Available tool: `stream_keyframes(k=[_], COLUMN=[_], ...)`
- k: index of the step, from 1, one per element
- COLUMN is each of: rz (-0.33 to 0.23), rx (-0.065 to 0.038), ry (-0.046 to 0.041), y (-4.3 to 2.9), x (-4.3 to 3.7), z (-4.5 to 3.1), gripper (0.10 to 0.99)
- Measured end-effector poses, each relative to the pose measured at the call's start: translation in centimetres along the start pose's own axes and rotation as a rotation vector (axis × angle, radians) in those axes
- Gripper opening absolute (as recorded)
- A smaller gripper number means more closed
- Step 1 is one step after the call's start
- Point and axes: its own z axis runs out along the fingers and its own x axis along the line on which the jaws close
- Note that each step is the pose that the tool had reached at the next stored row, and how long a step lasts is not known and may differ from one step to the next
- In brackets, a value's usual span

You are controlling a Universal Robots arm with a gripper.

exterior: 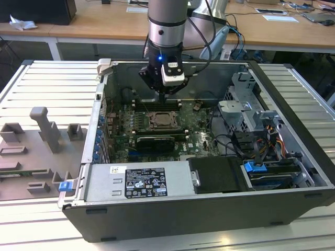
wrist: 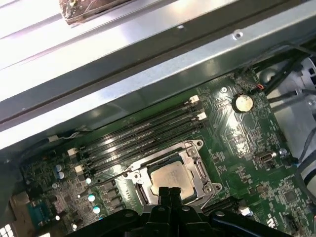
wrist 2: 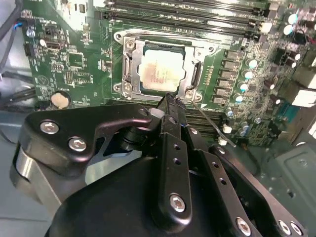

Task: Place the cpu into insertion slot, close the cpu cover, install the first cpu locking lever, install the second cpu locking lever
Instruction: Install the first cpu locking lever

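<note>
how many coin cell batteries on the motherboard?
1. The round silver coin cell battery sits on the green motherboard, beyond the long black memory slots' ends. Parts of the board are covered, so more may be hidden.

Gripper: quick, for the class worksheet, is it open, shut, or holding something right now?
Gripper: shut, with nothing visible between its fingers, tips in the air above the cpu socket.
</note>
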Motion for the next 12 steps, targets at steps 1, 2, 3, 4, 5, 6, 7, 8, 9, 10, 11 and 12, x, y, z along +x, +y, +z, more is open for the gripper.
stream_keyframes(k=[1, 2, 3, 4, 5, 6, 7, 8, 9, 10, 11, 12], rz=[-0.030, -0.054, -0.067, -0.086, -0.101, -0.112, -0.127, -0.140, -0.165, -0.175, -0.186, -0.203], rx=[0.000, 0.000, 0.000, 0.000, 0.000, 0.000, 0.000, 0.000, 0.000, 0.000, 0.000, 0.000], ry=[0.0012, 0.0022, 0.0028, 0.0036, 0.0043, 0.0047, 0.0053, 0.0059, 0.0069, 0.0073, 0.0078, 0.0085], y=[0.00, 0.00, 0.00, 0.00, 0.00, 0.00, 0.00, 0.00, 0.00, 0.00, 0.00, 0.00], x=[0.00, 0.00, 0.00, -0.01, -0.01, -0.01, -0.01, -0.01, -0.01, -0.01, -0.01, -0.01], z=[0.00, 0.00, 0.00, 0.00, 0.00, 0.00, 0.00, 0.00, 0.00, 0.00, 0.00, 0.00], gripper=[0.106, 0.106, 0.106, 0.106, 0.106, 0.106, 0.106, 0.106, 0.106, 0.106, 0.106, 0.106])
